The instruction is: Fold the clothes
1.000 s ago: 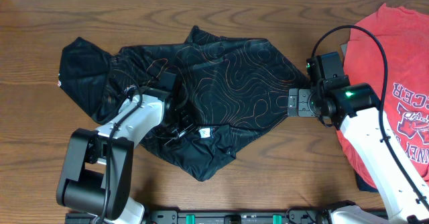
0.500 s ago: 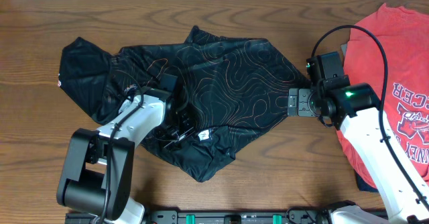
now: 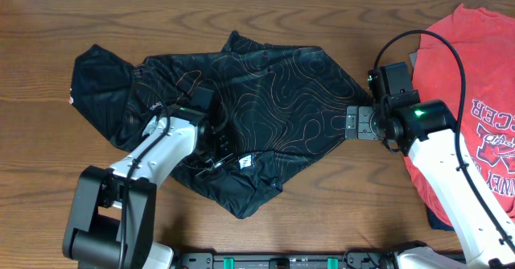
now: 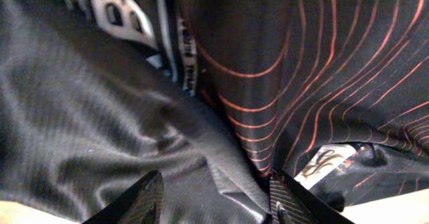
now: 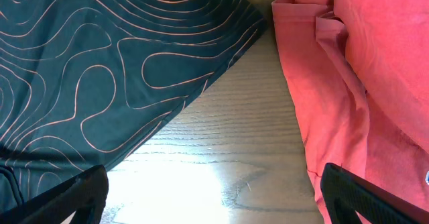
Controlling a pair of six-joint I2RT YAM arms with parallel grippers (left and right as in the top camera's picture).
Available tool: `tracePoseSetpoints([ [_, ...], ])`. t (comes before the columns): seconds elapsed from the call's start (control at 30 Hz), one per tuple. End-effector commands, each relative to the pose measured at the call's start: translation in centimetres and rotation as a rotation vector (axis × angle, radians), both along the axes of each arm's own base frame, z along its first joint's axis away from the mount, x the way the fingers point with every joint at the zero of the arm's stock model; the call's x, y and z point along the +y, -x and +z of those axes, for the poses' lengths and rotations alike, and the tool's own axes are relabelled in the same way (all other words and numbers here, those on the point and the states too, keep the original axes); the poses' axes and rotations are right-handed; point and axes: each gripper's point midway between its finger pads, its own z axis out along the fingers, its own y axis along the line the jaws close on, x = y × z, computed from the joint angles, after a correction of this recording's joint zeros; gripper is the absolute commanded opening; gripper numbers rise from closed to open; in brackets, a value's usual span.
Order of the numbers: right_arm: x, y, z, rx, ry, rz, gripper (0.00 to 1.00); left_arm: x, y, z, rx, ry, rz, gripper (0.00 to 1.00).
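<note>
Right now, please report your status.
Left gripper half open on jersey fold. Right gripper open above table. Jersey crumpled, not folded. Red T-shirt under right arm.

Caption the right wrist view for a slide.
Open right gripper above bare wooden table, between the black contour-printed jersey and the red T-shirt.

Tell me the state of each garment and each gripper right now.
black jersey, unfolded and rumpled on the table
red T-shirt, spread out, not gripped
left gripper, partly open, straddling a jersey fold
right gripper, wide open, empty, over the table
</note>
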Motion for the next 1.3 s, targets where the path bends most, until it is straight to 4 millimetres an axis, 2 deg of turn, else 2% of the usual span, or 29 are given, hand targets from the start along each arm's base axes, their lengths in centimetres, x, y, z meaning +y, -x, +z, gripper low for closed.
tracePoseSetpoints([
  [0.0,-0.3,-0.1,0.3,-0.012,-0.005,-0.022,0.99,0.0,0.4,-0.4,-0.020,-0.039,-0.045,0.52],
  [0.33,-0.3,0.0,0.3,-0.007,-0.003,-0.022,0.99,-0.7,1.6,-0.5,0.001,-0.067,-0.083,0.53],
  [0.6,-0.3,0.0,0.3,-0.007,-0.003,-0.022,0.99,0.0,2.1,-0.6,0.020,-0.104,-0.081,0.52],
  [0.67,-0.3,0.0,0.3,-0.008,-0.004,-0.022,0.99,0.3,2.4,-0.6,0.033,-0.123,-0.081,0.49],
  [0.73,-0.3,0.0,0.3,-0.007,-0.003,-0.022,0.99,0.8,2.7,-0.6,0.045,-0.144,-0.080,0.40],
  [0.83,-0.3,-0.1,0.3,-0.009,-0.004,-0.022,0.99,1.0,2.1,-0.7,0.019,-0.162,-0.081,0.39],
  [0.87,-0.3,-0.1,0.3,-0.010,-0.004,-0.022,0.99,0.9,1.6,-0.7,-0.004,-0.161,-0.080,0.40],
  [0.93,-0.3,-0.1,0.3,-0.012,-0.005,-0.022,0.99,0.4,0.5,-0.8,-0.050,-0.143,-0.076,0.52],
  [0.97,-0.3,-0.1,0.3,-0.011,-0.005,-0.022,0.99,0.3,0.2,-0.8,-0.064,-0.137,-0.075,0.53],
  [1.1,-0.3,0.0,0.3,-0.007,-0.003,-0.022,0.99,0.0,-0.5,-0.8,-0.094,-0.126,-0.072,0.54],
  [1.27,-0.3,-0.1,0.3,-0.008,-0.004,-0.022,0.99,0.0,-0.5,-0.9,-0.091,-0.127,-0.072,0.54],
])
